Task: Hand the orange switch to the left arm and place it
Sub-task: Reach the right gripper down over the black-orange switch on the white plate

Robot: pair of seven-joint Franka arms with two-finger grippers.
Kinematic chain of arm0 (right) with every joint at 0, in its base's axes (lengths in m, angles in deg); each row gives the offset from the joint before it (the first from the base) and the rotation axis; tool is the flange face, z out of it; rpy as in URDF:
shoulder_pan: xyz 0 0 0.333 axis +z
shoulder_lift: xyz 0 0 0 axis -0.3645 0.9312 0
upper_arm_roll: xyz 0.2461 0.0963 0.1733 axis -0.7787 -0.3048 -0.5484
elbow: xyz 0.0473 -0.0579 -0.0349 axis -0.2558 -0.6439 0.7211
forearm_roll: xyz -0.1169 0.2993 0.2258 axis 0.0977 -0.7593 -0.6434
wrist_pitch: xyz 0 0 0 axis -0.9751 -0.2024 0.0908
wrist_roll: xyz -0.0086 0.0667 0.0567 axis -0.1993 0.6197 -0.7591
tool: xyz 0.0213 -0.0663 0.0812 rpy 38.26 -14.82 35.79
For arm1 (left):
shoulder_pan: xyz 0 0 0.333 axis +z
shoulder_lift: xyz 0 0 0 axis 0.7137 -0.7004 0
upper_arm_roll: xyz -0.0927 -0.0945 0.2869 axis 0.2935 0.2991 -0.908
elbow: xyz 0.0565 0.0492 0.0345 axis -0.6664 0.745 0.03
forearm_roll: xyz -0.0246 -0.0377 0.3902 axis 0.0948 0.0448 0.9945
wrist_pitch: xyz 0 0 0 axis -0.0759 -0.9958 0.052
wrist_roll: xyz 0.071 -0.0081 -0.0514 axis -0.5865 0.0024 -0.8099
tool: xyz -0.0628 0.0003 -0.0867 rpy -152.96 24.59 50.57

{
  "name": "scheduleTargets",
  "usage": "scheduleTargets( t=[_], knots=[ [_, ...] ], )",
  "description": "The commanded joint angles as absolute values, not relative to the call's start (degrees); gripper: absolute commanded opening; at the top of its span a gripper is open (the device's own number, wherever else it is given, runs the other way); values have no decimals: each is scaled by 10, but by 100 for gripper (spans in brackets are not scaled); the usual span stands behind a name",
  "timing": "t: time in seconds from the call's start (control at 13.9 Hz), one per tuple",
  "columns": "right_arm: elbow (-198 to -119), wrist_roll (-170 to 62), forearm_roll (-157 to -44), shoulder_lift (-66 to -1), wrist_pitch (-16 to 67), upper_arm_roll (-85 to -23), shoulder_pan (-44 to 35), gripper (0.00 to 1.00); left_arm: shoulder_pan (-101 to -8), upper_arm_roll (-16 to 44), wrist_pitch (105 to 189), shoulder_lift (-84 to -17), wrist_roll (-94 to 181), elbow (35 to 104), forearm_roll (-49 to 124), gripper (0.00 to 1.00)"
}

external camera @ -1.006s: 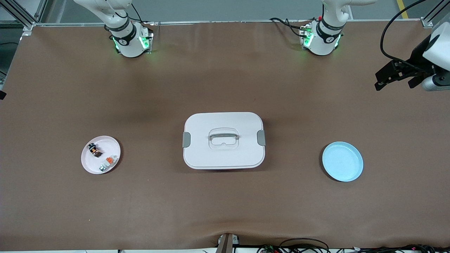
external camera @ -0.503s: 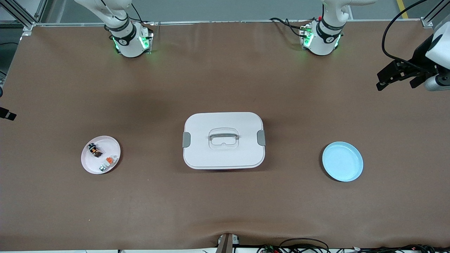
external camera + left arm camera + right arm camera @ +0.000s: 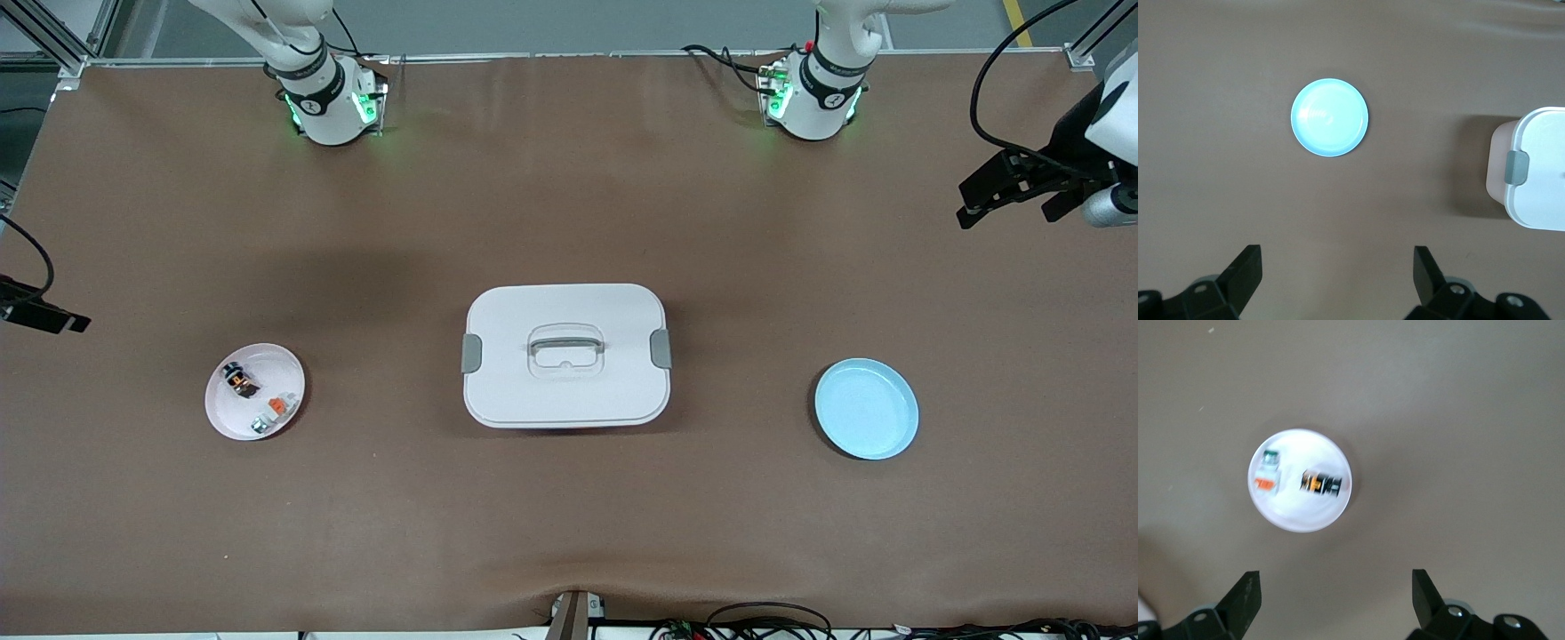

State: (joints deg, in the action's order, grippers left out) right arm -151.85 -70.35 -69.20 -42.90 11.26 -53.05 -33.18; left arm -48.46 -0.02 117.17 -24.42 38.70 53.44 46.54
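Note:
The orange switch (image 3: 240,381) lies on a small pale plate (image 3: 268,363) toward the right arm's end of the table. In the right wrist view the switch (image 3: 1321,483) shows on that plate (image 3: 1298,515), with my right gripper (image 3: 1336,590) open and empty high above the bare table beside it. In the front view the right gripper (image 3: 43,315) only pokes in over the table's edge. The white box (image 3: 565,391) stands at the middle of the table. My left gripper (image 3: 1005,194) hangs open and empty over the left arm's end; its wrist view shows the left gripper (image 3: 1338,267) with nothing between its fingers.
A small white-and-grey part with an orange top (image 3: 275,410) shares the pale plate. A light blue plate (image 3: 866,408) sits bare toward the left arm's end, about as near the front camera as the box. The box's grey clip (image 3: 1517,167) shows in the left wrist view.
The right gripper has come into the front view over the table's edge and moved down toward the pale plate. The left gripper has drifted slightly outward.

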Motion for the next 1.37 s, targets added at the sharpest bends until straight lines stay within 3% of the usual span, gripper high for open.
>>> scheduleTargets(
  t=[0.0,0.5,0.86,1.15,1.29],
  knots=[
    [-1565,-739,-681,-420,180,-537,-342,100,-484,-2,1162,-248,397,520,464,100],
    [-1566,-841,-687,-314,293,-539,-322,100,-484,-2,1161,-247,396,520,463,100],
    [-1574,-922,-687,-291,321,-539,-287,100,-484,-2,1161,-245,396,520,460,100],
    [-1653,-941,-687,-291,443,-540,-264,100,-474,-2,1160,-242,396,520,460,100],
    [-1669,-937,-687,-291,466,-540,-264,100,-468,-1,1157,-242,397,520,458,100]
  ],
)
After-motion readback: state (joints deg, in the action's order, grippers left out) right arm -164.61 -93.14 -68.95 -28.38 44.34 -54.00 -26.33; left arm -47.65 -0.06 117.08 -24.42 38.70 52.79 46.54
